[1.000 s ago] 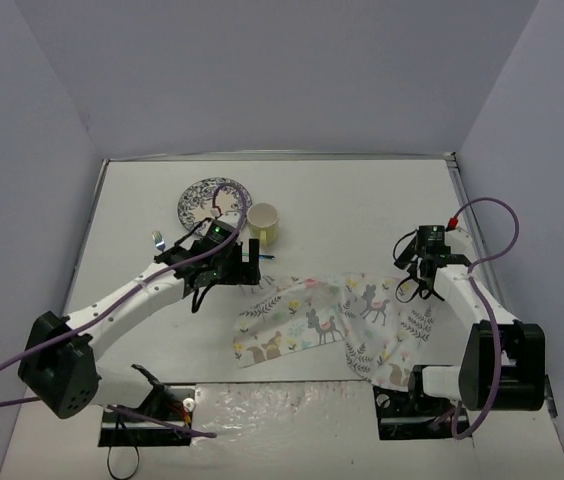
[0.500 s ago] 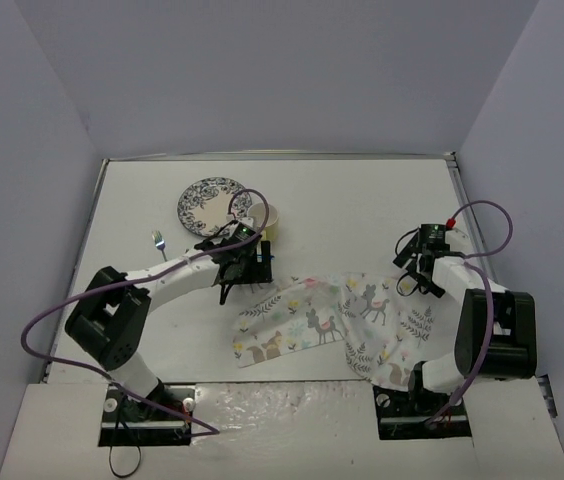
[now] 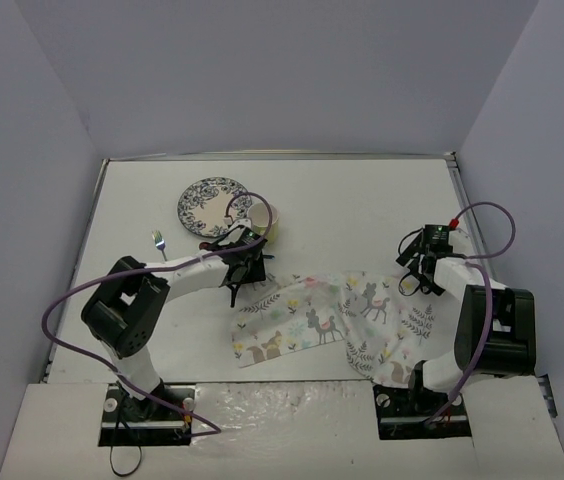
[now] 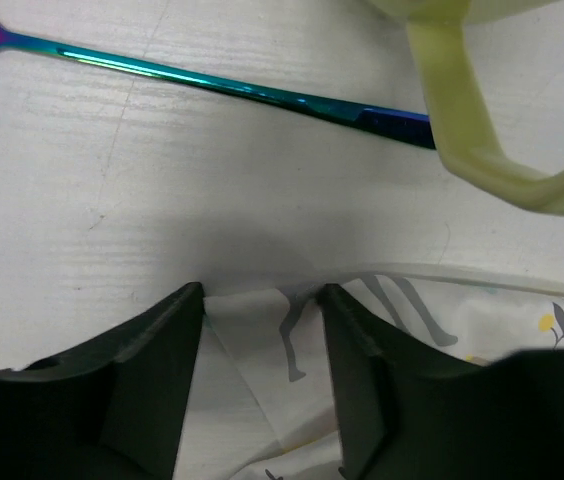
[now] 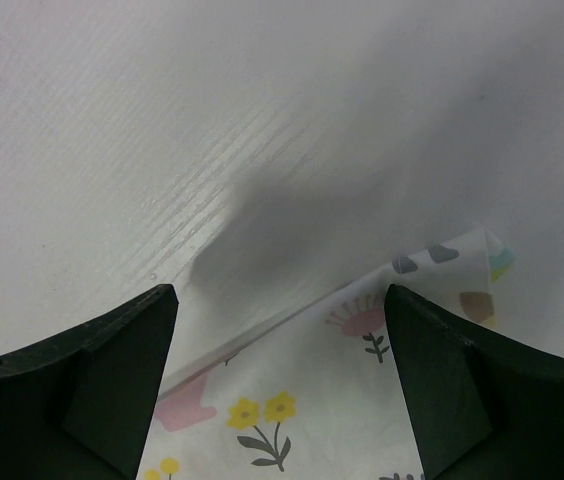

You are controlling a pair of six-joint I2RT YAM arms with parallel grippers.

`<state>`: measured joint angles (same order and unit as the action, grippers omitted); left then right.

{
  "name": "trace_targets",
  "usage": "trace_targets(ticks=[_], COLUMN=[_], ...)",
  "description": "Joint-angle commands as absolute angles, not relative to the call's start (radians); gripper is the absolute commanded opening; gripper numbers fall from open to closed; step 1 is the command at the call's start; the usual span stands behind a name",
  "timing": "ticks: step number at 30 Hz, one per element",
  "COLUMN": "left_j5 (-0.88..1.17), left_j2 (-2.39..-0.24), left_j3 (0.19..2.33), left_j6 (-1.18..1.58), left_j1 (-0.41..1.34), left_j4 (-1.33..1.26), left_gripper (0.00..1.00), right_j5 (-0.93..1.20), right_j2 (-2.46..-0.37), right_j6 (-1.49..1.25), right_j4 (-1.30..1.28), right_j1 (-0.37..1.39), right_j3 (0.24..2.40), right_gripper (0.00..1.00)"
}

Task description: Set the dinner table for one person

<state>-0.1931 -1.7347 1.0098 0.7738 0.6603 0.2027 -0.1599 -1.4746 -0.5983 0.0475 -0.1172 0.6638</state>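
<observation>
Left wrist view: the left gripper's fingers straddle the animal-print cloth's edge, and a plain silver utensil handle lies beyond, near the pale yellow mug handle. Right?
Not quite. The left wrist view shows the slim metal utensil handle is iridescent blue-green, not plain silver. Everything else stands.

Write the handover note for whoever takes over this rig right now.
Left gripper: open, jaws straddling a corner of the pastel animal-print cloth, not clamped.
Right gripper: open over the cloth's right edge.
On the white rectangular tabletop: dark-patterned round plate, pale yellow mug, metal fork, iridescent blue utensil by the mug.
Done: nothing placed. Left: flatten the cloth, set the pieces on it.
</observation>
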Motion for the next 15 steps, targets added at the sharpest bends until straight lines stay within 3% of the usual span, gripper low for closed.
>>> trace_targets(ticks=[1, 6, 12, 15], left_j5=[-0.190, -0.188, -0.183, -0.183], left_j2=[-1.756, -1.733, -1.641, -1.578], left_j3=[0.971, 0.955, 0.967, 0.982], left_j6=[0.818, 0.802, 0.742, 0.694], left_j1=[0.678, 0.696, 0.699, 0.704], left_j4=[0.169, 0.158, 0.168, 0.175], left_gripper=[0.24, 0.02, 0.00, 0.00], right_j5=[-0.114, -0.098, -0.083, -0.072], right_j2=[-1.488, -1.489, -1.443, -1.387], right_j6=[-0.612, -0.617, -0.609, -0.606], right_j4=[0.074, 0.085, 0.069, 0.050], right_j1=[-0.135, -0.143, -0.144, -0.143], right_j3=[0.636, 0.617, 0.601, 0.591], right_gripper=[0.74, 0.47, 0.04, 0.00])
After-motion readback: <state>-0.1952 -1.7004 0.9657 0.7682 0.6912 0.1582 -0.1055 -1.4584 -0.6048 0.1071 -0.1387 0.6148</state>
